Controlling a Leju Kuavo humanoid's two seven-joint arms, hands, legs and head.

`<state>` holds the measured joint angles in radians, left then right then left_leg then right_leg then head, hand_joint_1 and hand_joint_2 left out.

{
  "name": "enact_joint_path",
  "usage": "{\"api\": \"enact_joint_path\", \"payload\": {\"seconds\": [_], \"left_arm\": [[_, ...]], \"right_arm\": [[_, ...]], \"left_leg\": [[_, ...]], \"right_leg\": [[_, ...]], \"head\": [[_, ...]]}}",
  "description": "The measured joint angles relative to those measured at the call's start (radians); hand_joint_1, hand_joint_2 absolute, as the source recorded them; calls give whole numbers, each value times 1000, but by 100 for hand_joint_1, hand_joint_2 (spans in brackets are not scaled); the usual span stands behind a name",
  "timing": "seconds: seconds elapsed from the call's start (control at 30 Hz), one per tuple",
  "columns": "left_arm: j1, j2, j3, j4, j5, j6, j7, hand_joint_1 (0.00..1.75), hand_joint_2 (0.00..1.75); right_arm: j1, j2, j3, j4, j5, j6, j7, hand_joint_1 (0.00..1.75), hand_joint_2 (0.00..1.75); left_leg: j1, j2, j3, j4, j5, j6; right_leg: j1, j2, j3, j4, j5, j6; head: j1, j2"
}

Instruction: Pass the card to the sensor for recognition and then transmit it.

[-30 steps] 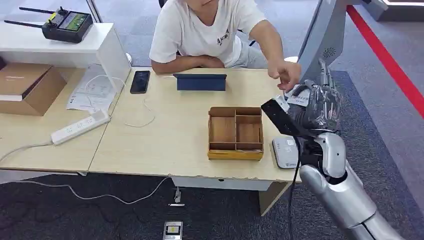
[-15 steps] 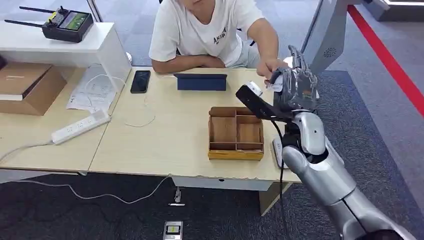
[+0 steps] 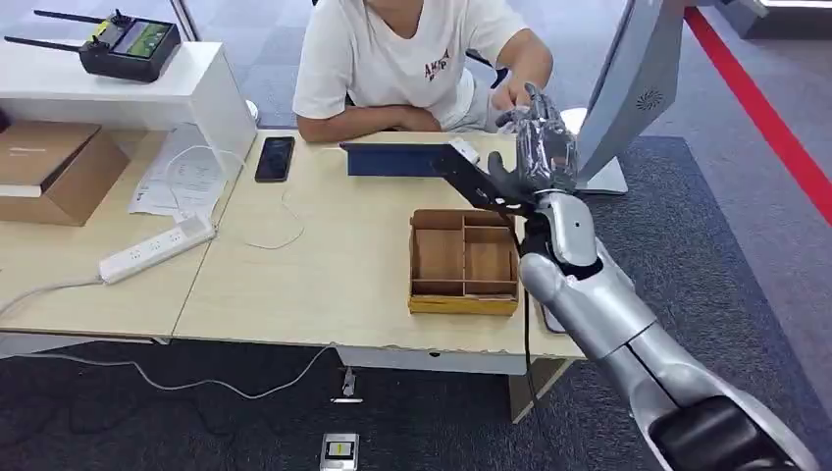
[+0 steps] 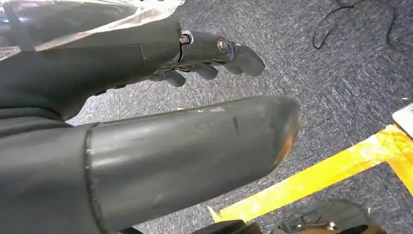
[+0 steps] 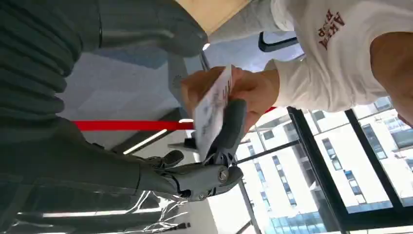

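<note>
My right hand (image 3: 538, 147) is raised over the far side of the table, right up against a seated person's hand (image 3: 512, 93). In the right wrist view a white printed card (image 5: 212, 109) stands against one of my dark fingers (image 5: 233, 124), its lower end tucked among them. The person's fingers (image 5: 253, 90) pinch its other side. My thick thumb (image 5: 160, 29) stays apart from the card. My left hand (image 4: 195, 58) hangs over grey carpet, fingers apart and holding nothing.
A wooden compartment box (image 3: 462, 260) sits on the light table (image 3: 324, 265) just beside my forearm. Behind it stand a blue tablet (image 3: 392, 159) and a phone (image 3: 275, 159). A power strip (image 3: 157, 247) lies to the left, and a grey column (image 3: 628, 88) rises at the right.
My right hand has moved from over the table's right corner, away and left toward the person. The person's hand has drawn back with it, staying at the card.
</note>
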<state>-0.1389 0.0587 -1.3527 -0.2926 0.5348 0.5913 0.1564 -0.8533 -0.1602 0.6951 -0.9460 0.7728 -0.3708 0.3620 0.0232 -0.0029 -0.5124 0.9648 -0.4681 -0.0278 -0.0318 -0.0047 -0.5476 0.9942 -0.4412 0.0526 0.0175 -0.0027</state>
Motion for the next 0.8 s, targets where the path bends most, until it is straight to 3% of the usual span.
{"api": "enact_joint_path", "payload": {"seconds": [0.03,0.27,0.4,0.5,0.53,0.63,0.8], "left_arm": [[0,0,0,0,1,0,0,0,0],[8,2,0,1,22,0,-7,0,0],[12,5,1,3,37,-4,-12,0,0],[13,6,1,3,47,-14,-14,0,0],[13,7,2,4,51,-18,-16,0,0],[19,8,7,9,68,-23,-22,0,0],[20,9,10,12,76,-18,-24,0,0]], "right_arm": [[-3,6,3,11,-38,-6,-13,0,0],[2,20,5,28,-322,-17,-87,0,0],[48,11,-2,-60,-562,0,-141,0,0],[74,0,-3,-114,-661,17,-157,0,0],[94,-9,-8,-160,-716,30,-170,0,175],[185,-46,-14,-313,-935,79,-225,0,175],[305,-103,-29,-487,-1049,146,-267,0,175]], "left_leg": [[0,0,0,0,0,0],[0,0,2,0,0,0],[0,1,3,1,0,0],[0,1,3,0,0,0],[0,1,4,1,0,0],[0,1,4,0,-1,0],[0,1,4,0,-1,0]], "right_leg": [[0,0,0,0,0,0],[0,0,1,0,1,0],[0,0,1,0,1,0],[0,1,1,0,1,0],[0,0,1,0,0,0],[0,1,2,0,0,0],[0,1,3,-1,0,0]], "head": [[0,0],[0,0],[0,0],[0,0],[0,0],[0,0],[1,0]]}}
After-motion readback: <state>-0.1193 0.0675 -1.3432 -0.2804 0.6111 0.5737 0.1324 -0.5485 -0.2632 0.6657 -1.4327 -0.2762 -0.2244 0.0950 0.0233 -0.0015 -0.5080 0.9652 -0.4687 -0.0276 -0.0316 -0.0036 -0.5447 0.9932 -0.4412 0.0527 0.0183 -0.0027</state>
